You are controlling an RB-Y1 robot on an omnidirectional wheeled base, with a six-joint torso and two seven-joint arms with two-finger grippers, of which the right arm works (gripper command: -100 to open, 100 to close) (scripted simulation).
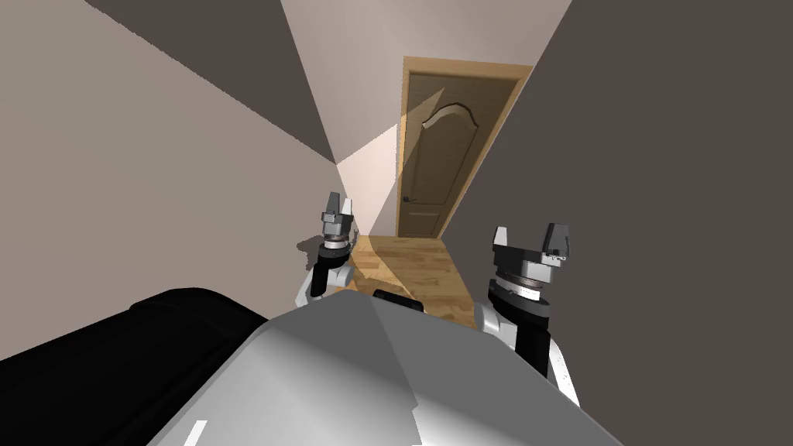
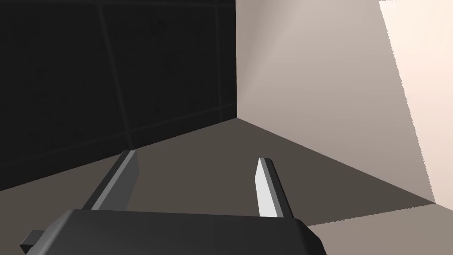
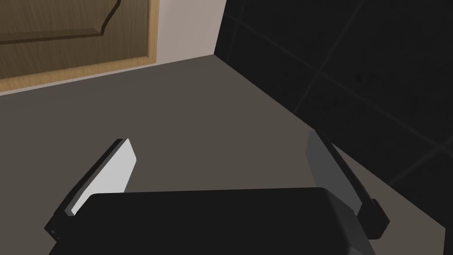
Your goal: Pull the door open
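Brown door (image 1: 434, 155) stands upright at the far end of the corridor, well apart from both arms, dark handle (image 1: 408, 200) on its left edge; left end effector (image 1: 338, 203) and right end effector (image 1: 533, 236) both have fingers apart, holding nothing; left looks nearer the handle

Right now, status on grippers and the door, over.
Left gripper open, right gripper open, both empty. Door shut, well ahead, handle beyond reach. Only wood floor between.

The head camera is looking steeply down toward the far door (image 1: 428, 166). The right wrist camera is sharing it.
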